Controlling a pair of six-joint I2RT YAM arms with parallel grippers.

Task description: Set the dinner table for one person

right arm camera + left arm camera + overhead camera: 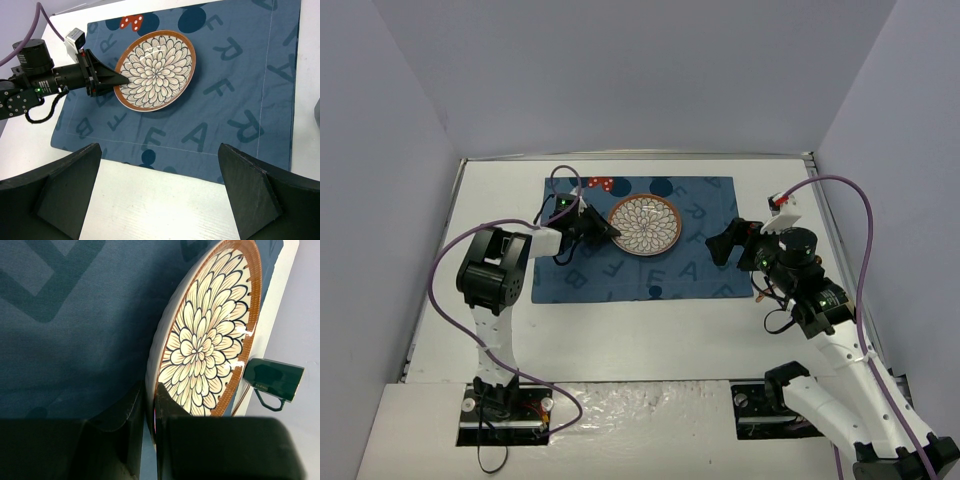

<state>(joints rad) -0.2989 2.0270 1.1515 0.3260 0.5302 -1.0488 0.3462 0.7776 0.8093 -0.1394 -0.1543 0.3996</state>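
The big white surface (650,330) is flat and fills the floor of a box with plain pale walls (620,70) on three sides. A dark blue mat (690,270) with letters on it lies in the middle of the surface. A plate (645,225) with a flower pattern and a brown rim sits on the far part of the mat.

The left tool (151,400) is clamped on the plate's left rim, one finger above it and one under. The right tool (160,170) hangs over the right end of the mat with its fingers wide apart, holding nothing. In the left wrist view, a dark green mug (274,379) shows past the plate, beyond the mat's edge.
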